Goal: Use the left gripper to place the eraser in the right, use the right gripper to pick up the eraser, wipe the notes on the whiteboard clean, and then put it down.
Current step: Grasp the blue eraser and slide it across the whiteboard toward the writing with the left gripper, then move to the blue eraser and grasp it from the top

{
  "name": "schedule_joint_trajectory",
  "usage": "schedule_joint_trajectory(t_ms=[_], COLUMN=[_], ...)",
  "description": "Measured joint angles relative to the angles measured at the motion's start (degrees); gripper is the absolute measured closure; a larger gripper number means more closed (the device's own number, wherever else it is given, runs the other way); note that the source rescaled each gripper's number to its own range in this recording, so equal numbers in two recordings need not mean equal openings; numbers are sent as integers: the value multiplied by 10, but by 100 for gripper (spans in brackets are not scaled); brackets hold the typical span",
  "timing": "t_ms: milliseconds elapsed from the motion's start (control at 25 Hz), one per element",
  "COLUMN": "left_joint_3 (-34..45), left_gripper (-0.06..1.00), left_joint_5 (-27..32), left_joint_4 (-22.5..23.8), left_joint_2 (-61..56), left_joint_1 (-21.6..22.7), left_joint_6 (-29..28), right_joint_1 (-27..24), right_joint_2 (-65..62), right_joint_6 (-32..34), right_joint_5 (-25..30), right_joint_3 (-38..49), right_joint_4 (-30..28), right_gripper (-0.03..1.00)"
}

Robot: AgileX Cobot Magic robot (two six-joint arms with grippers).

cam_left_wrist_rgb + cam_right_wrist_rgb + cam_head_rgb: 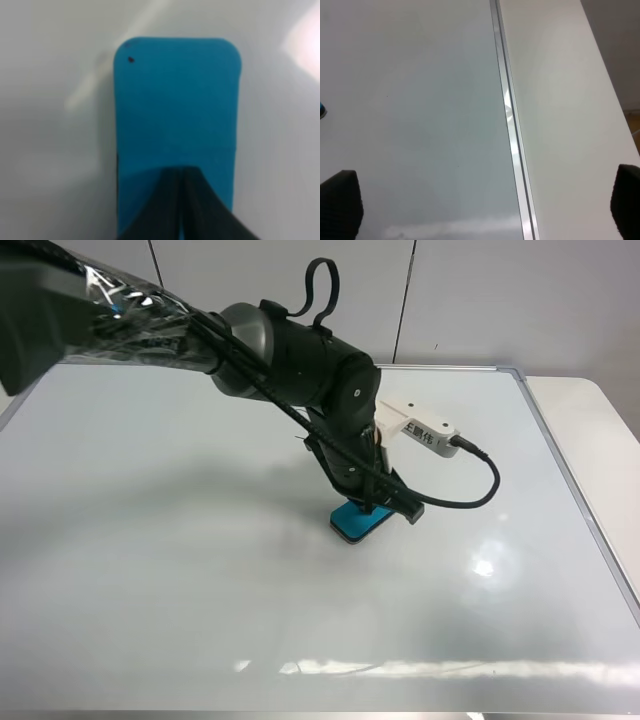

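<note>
Our left arm point(290, 360) reached in from the far left across the whiteboard point(150, 570), with its wrist bent steeply down. The left gripper point(385, 505) had its fingers point(200, 215) pressed together over one end of the eraser point(352, 523). The eraser lay near the board's middle, and we could not tell whether the fingers touched it. The right gripper point(484, 202) hung spread wide above the board's frame point(512, 125).

The eraser point(352, 522) lies on the whiteboard point(150, 570), just right of the high view's centre. The left gripper point(398, 506) is over its right end, its arm reaching in from the upper left. A table point(590, 430) runs along the board's right edge.
</note>
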Motion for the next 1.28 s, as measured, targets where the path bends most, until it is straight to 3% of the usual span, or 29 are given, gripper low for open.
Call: schedule_joint_trajectory(t_ms=[320,600,960,1080,1160,1240,1280], left_joint_3=[-161,-226,-315,-352,-374,-385,-388], left_gripper=[94,94,92,74,48,16,7], left_joint_5=[51,88,254,300,315,323,325], left_joint_4=[14,14,27,43,57,76,84], left_joint_2=[81,102,102,97,90,78,71], left_joint_1=[-1,-1,-1,-1,-1,-1,-1], left_joint_6=[-7,-9,-9,-9,-9,-9,-11], right_joint_1=[0,0,0,0,0,0,0], right_joint_2=[0,0,0,0,0,0,0], right_joint_6=[0,0,0,0,0,0,0], right_joint_5=[0,-2,-4,-4,-4,-4,-4], right_joint_3=[0,0,0,0,0,0,0], right_joint_4=[0,0,0,0,0,0,0], right_gripper=[-3,-3,-3,-3,-3,-3,-3])
